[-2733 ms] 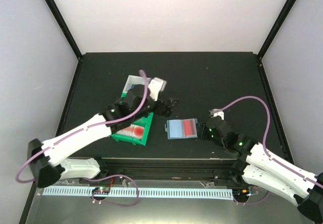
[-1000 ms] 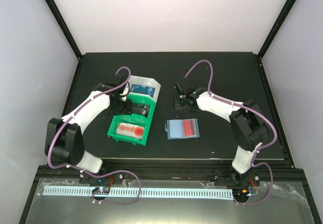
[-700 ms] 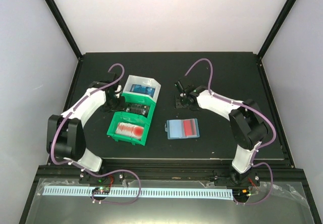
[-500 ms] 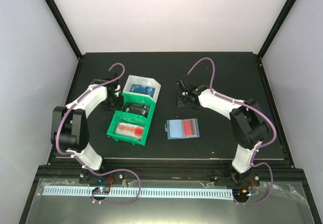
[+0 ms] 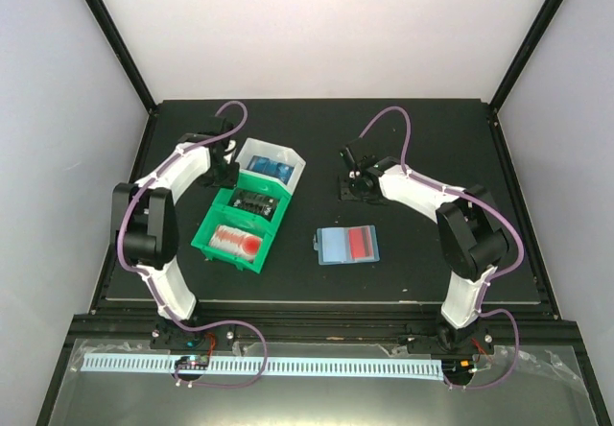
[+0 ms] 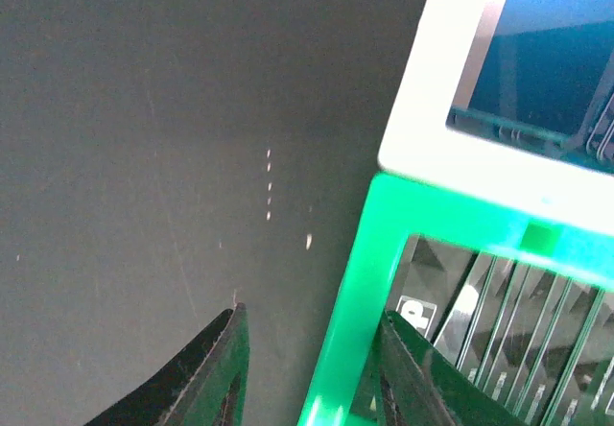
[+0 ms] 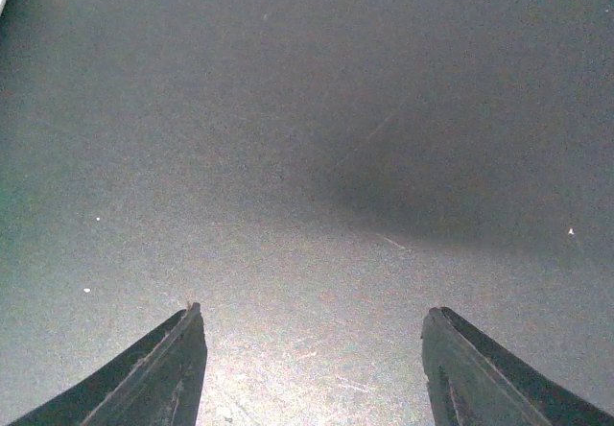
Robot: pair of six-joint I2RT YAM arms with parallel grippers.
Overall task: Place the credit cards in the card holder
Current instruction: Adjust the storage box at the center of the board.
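Card holder [image 5: 336, 246] lies open and flat on the counter [image 5: 413, 138], nearest the arm bases, roughly centre between both arms. One red card [image 5: 361, 243] sits on its right half, left half shows bare blue. No fingers near it

Left of the holder, well apart from it, a row of three bins runs tilted away from the bases. Nearest is a green bin [image 5: 209, 249] with red-and-white cards [image 5: 237, 242] inside. Next is a second green bin [image 6: 350, 301] with black cards [image 5: 255, 201] standing on edge. Farthest is a white bin [image 6: 422, 129] with blue cards [image 5: 268, 168], touching the second green bin

Left fingers [image 6: 211, 378] are down at the left far corner of the second green bin, straddling its wall: one finger outside over the counter, the other inside, right against the wall. They are parted, and there's a strip of counter between the outer finger and the wall, so not pinched on it. Nothing held

Right fingers [image 7: 163, 378] are spread wide, empty, low over bare counter beyond the holder, off to the right of the white bin
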